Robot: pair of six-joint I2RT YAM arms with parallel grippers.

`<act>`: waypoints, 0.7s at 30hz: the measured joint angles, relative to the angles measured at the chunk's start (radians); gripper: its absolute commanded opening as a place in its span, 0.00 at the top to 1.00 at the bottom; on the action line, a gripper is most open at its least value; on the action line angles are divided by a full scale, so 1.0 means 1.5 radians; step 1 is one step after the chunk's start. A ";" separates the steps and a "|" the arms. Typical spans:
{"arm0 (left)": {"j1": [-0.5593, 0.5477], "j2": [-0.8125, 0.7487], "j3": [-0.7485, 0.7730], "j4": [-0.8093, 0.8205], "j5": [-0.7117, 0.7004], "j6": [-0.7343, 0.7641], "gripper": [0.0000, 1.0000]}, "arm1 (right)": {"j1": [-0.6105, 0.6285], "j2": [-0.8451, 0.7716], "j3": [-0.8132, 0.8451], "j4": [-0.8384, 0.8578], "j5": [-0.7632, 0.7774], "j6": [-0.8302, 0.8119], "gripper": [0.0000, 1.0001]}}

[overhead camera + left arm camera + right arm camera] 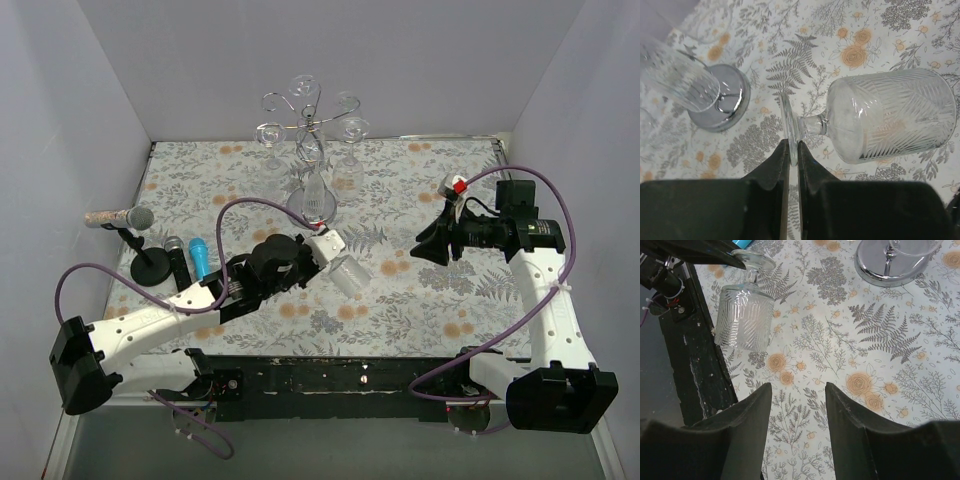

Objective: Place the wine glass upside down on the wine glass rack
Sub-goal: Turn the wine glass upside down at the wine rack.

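microphone [130, 217]: at your far left, on a black stand; a blue one [199, 256] lies just beside its base.
left gripper [793, 150]: you have it pinching the foot rim of the wine glass [890, 115], fingers almost together.
wine glass: on its side, bowl pointing away from your fingers, over the near part of the floral cloth [420, 185]; it is held clear of the cloth.
wine glass rack [312, 130]: upright at middle back, other glasses hanging upside down from it, apart from your glass.
right gripper [797, 395]: at your right, jaws spread, nothing between them.
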 measured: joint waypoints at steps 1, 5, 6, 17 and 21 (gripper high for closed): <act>-0.006 -0.001 0.000 0.009 -0.003 0.031 1.00 | 0.000 -0.001 0.001 0.000 0.000 0.002 0.45; -0.031 -0.009 -0.003 0.056 -0.003 0.159 1.00 | 0.000 -0.002 0.011 0.002 0.001 0.008 0.45; -0.036 -0.012 -0.006 0.070 -0.002 0.186 1.00 | 0.000 -0.002 0.015 0.002 0.001 0.010 0.45; -0.057 -0.059 -0.062 0.175 0.057 0.470 1.00 | -0.001 -0.002 0.036 0.006 -0.003 0.018 0.45; -0.057 -0.083 -0.073 0.174 0.070 0.549 1.00 | -0.001 -0.001 0.036 0.006 -0.021 0.022 0.45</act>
